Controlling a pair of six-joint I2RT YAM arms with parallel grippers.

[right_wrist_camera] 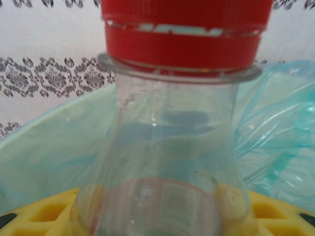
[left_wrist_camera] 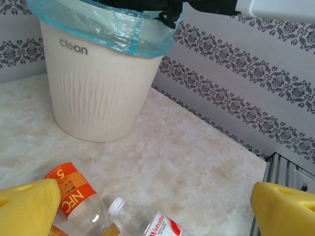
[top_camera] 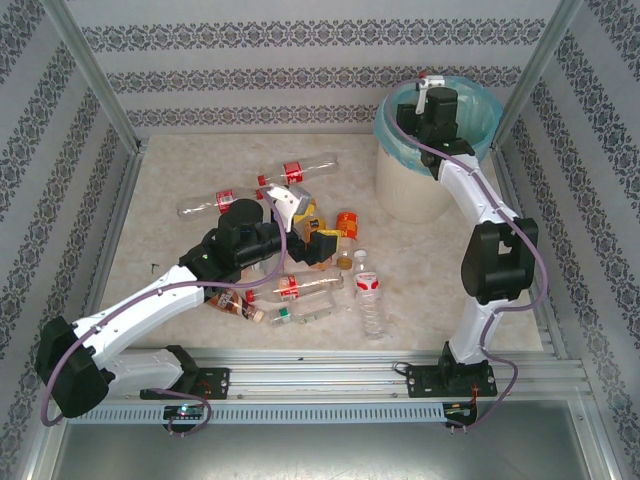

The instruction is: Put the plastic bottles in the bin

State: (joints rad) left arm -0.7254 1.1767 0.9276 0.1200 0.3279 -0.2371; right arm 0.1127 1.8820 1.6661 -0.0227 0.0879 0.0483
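We judge the bin (top_camera: 408, 190) most at risk: the right arm leans over its rim, and a snag on the teal liner (right_wrist_camera: 275, 147) could drag or tip it. The right pincer (right_wrist_camera: 157, 219) is clamped on a red-capped bottle (right_wrist_camera: 167, 147) above the bin's mouth, near its far rim, so a drop there could bounce out. Left of the bin, the left pincer (left_wrist_camera: 157, 211) gapes wide and empty over the loose bottles (top_camera: 300, 290); a poor closing could roll 1 away.

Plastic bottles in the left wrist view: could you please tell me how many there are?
2. An orange-labelled bottle lies at bottom left; a white-capped bottle lies just right of it at the bottom edge. Others may be hidden below the frame.
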